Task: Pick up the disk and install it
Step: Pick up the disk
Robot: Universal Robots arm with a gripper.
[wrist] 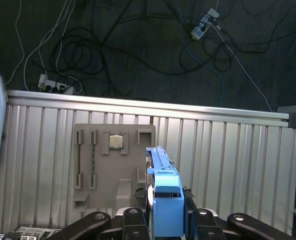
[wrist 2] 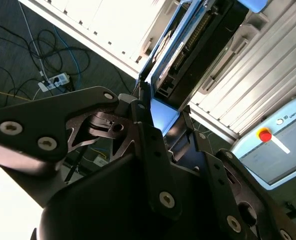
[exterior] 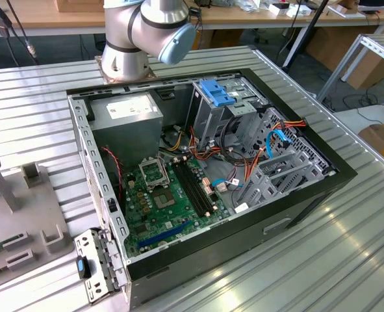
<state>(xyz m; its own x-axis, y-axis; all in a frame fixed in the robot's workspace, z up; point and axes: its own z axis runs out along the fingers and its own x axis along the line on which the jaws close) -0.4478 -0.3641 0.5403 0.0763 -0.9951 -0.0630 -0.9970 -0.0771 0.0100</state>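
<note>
The disk stands edge-on between my gripper's dark fingers, its bright blue carrier facing the camera in the first wrist view. In the second wrist view the disk reaches away from the gripper, a blue frame around a dark body, high above the ribbed metal table. The gripper is shut on the disk. The open computer case lies on the table in the exterior view, with the arm's base behind it.
In the case are a grey cage with a blue top, a power-supply box and the motherboard. A grey fixture plate holding a chip lies below the gripper. Cables and power strips lie on the floor past the table's edge.
</note>
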